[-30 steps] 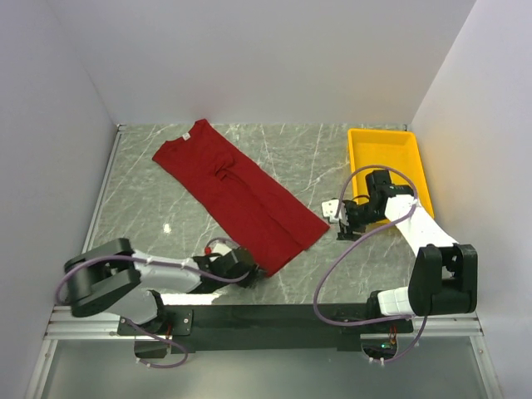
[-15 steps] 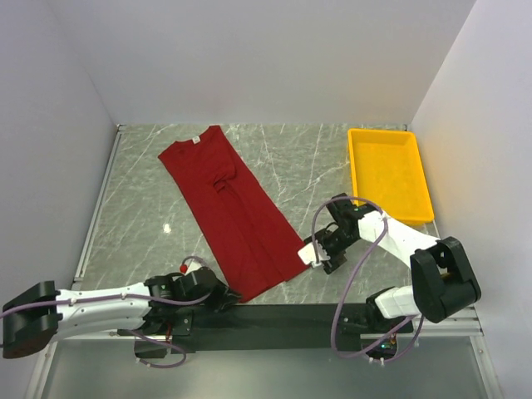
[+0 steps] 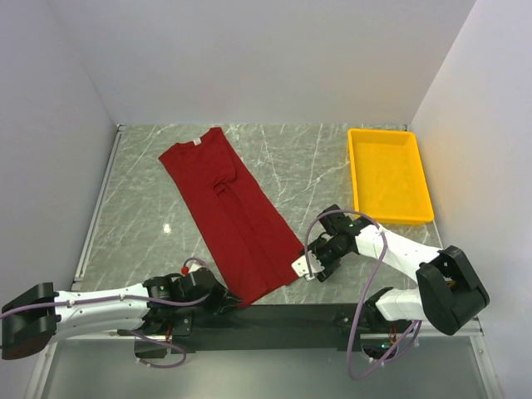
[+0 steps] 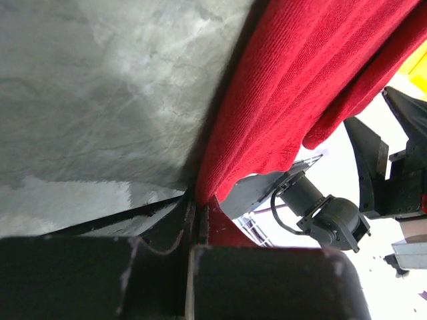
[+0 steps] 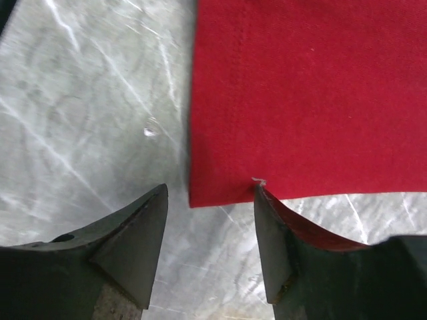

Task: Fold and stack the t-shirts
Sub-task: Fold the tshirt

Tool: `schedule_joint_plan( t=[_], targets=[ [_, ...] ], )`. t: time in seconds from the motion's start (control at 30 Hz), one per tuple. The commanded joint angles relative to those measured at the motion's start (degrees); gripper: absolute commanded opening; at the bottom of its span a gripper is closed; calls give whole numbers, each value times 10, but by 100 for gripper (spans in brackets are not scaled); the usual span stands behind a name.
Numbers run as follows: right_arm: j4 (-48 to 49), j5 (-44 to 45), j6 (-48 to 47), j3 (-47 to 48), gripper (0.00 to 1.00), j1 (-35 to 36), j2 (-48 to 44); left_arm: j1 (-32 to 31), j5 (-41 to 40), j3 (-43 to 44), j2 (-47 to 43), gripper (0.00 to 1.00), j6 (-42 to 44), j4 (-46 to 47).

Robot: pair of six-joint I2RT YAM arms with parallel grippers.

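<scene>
Since the maroon t-shirt lies flat as a long narrow strip on the grey worktop, collar far-left and hem near the arm bases, I read the step as the hem-to-collar fold, with the second grip being set.

To do it well:
- Pinch both hem corners before any lift, with every layer inside each pinch.
- Raise the two corners together and level so the hem runs straight.
- Carry the hem over toward the collar and lay it edge on edge.
- Pull the corners slightly apart while carrying, else the middle sags and creases.

I can't confirm from these views whether the sleeves are tucked under.

Yellow tray sits far-right on the worktop, well apart from the shirt. Nothing shows in it.

Left claw: closed tight on the near-left hem corner, with red cloth pinched between its fingers and draping away.

Right claw: jaws apart, gripping nothing. It straddles the other hem corner. One finger is over bare marble. The other has its tip at the hem edge. I'd push it a little deeper onto the cloth before closing, or it catches only the stitched edge and slips off.

White neck tag shows at the collar, a handy target for the hem.
</scene>
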Motion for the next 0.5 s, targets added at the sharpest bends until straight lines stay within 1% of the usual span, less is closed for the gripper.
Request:
schedule_joint_plan(
  t=[0.0, 0.17, 0.33, 0.43, 0.47],
  targets=[
    [35, 18, 9, -12, 60, 11, 2, -5, 12, 3, 17, 0, -38, 7],
    [35, 33, 5, -14, 55, 21, 9, -5, 21, 6, 28, 0, -38, 18],
    [55, 60, 8, -23, 52, 50, 20, -5, 19, 6, 17, 0, -40, 7],
    [64, 74, 17, -20, 45, 61, 32, -5, 18, 1, 4, 0, -45, 4],
    [68, 76, 20, -18, 37, 64, 37, -5, 18, 1, 1, 0, -47, 2]
  ],
)
